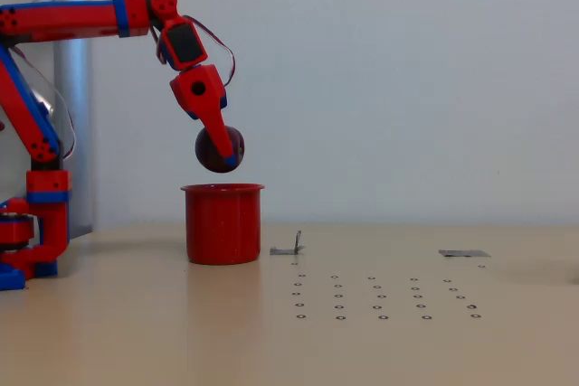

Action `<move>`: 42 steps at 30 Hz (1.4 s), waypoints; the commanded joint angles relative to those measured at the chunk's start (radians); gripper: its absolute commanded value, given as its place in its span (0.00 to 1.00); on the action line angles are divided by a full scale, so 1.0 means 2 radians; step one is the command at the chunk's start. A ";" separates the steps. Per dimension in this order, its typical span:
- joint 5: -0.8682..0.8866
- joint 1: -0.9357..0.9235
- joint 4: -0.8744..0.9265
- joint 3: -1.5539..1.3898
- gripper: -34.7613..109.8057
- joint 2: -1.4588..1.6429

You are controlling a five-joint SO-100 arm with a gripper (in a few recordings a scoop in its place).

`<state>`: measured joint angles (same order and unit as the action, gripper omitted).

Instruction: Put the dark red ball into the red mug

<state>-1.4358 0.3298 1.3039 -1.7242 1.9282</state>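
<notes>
The red mug (223, 223) stands upright on the table, left of centre in the fixed view. Just above its rim hangs the dark red ball (209, 150), glossy and maroon, in the air. My red-and-blue gripper (223, 153) reaches down from the upper left and is opening around the ball, with one finger running across its front. A small gap separates the ball's underside from the mug's flared rim.
The arm's base (32, 241) stands at the left edge of the table. A small metal clip (289, 247) lies right of the mug, a flat grey strip (463, 253) farther right. Rows of small holes (384, 296) dot the tabletop in front.
</notes>
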 commanded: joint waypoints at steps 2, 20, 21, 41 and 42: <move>-0.016 -0.008 0.000 0.031 0.50 0.044; 0.267 -0.035 -0.077 0.097 0.24 0.065; 0.275 -0.040 -0.068 0.104 0.24 0.066; 0.540 -0.205 -0.129 0.091 0.23 0.071; 0.553 -0.211 -0.121 0.091 0.23 0.071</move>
<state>-0.3682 -0.0675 1.0584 -1.5984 2.0003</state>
